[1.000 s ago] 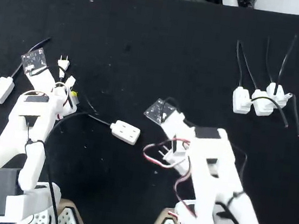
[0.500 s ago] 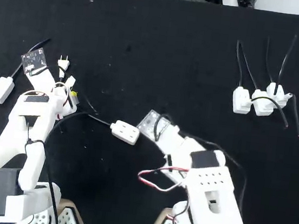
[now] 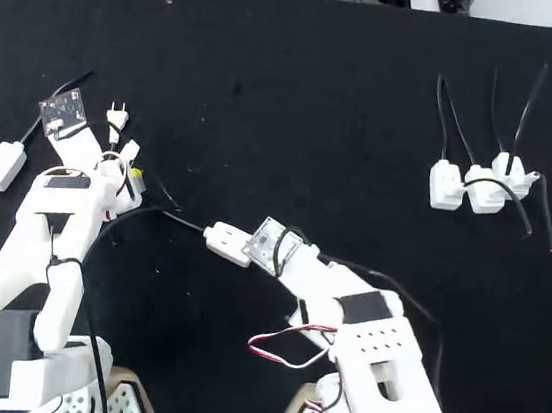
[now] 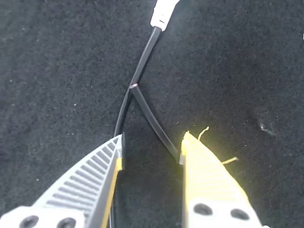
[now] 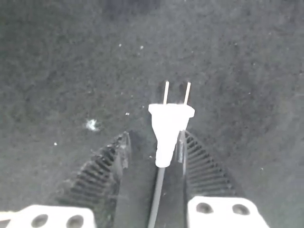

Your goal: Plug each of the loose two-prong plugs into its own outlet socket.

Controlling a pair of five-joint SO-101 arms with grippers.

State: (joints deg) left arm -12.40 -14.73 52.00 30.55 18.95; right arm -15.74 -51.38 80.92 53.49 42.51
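A white two-prong plug [image 5: 169,127] sits between the fingers of my right gripper [image 5: 153,145], which is part open around it, prongs pointing away over the black mat. In the high view the right arm [image 3: 344,311] ends right beside the middle white outlet socket [image 3: 226,242]. My left gripper [image 4: 151,147] is open, and a black cable [image 4: 142,57] runs between its tips toward a white plug end [image 4: 162,14]. That second plug [image 3: 116,114] lies just beyond the left arm [image 3: 64,206]. Another white socket [image 3: 1,165] lies at the far left.
Three white sockets with black cables [image 3: 482,187] sit in a row at the back right. A black cable [image 3: 159,212] trails from the middle socket toward the left arm. The black mat [image 3: 299,99] is open across the far middle.
The right arm has shifted slightly left with the plug, ending against the middle socket. The left arm and the other sockets have stayed put.
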